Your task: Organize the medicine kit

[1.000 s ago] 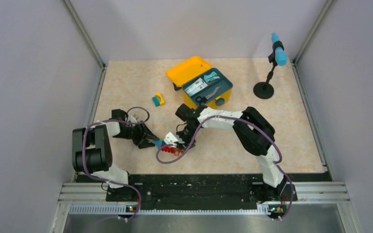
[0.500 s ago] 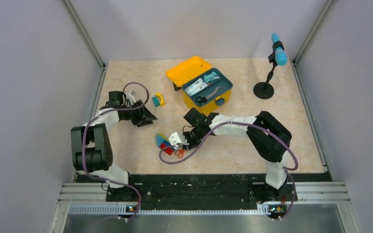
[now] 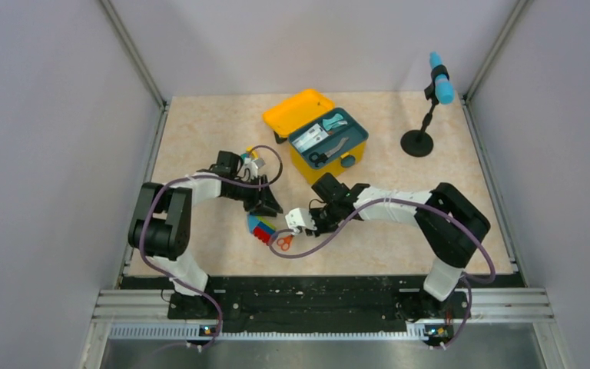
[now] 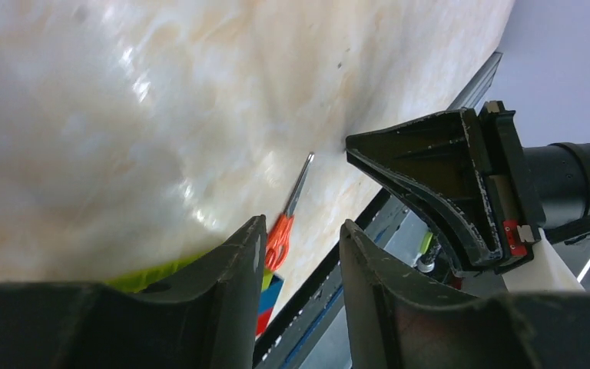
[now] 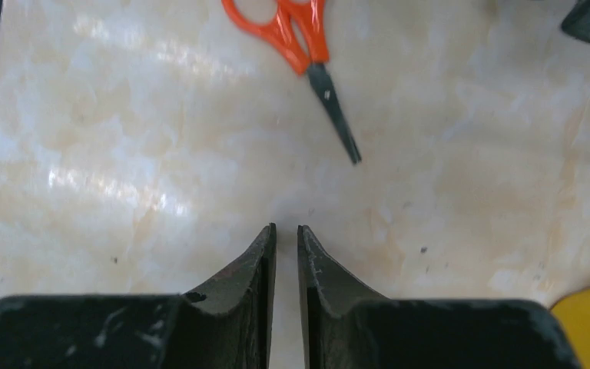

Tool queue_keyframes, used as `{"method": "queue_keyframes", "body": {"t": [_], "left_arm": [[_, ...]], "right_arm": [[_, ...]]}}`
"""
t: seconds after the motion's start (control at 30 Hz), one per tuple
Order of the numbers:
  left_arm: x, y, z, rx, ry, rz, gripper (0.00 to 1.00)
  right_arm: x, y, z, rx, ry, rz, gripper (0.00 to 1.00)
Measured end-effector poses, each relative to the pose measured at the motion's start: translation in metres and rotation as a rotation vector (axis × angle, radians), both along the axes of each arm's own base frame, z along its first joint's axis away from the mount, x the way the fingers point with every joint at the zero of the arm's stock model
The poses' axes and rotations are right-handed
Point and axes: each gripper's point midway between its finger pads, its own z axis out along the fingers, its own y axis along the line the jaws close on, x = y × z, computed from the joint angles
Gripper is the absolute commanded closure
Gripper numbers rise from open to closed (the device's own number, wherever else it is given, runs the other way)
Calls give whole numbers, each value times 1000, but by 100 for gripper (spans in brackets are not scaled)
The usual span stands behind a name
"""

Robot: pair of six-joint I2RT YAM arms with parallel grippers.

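The medicine kit point(image 3: 319, 131) sits lid-open at upper centre of the surface point(image 3: 469, 207), ready to receive items; orange scissors point(image 3: 283, 241) lie loose lower centre, between the part-open left end effector point(image 3: 270, 207) and the nearly closed, empty right end effector point(image 3: 298, 221).

So the top external cam sits high behind the arm bases, looking down over the whole table point(image 3: 223, 123). The left wrist cam hugs the surface, tilted, facing toward the near rail. The right wrist cam looks almost straight down from close up. All three catch the orange scissors point(image 3: 283, 242) point(image 4: 286, 223) point(image 5: 307, 54).
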Motion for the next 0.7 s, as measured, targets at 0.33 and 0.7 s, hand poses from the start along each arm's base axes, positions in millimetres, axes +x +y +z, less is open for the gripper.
{"method": "queue_keyframes", "body": {"t": [0.33,0.7], "left_arm": [[1,-37,23,-22,-73,-228,59],[-64,8,-3,165,116,-452,57]], "right_arm": [[25,-48,28,-17,20,-190,82],[46,-73,79,104,-5,-360,79]]}}
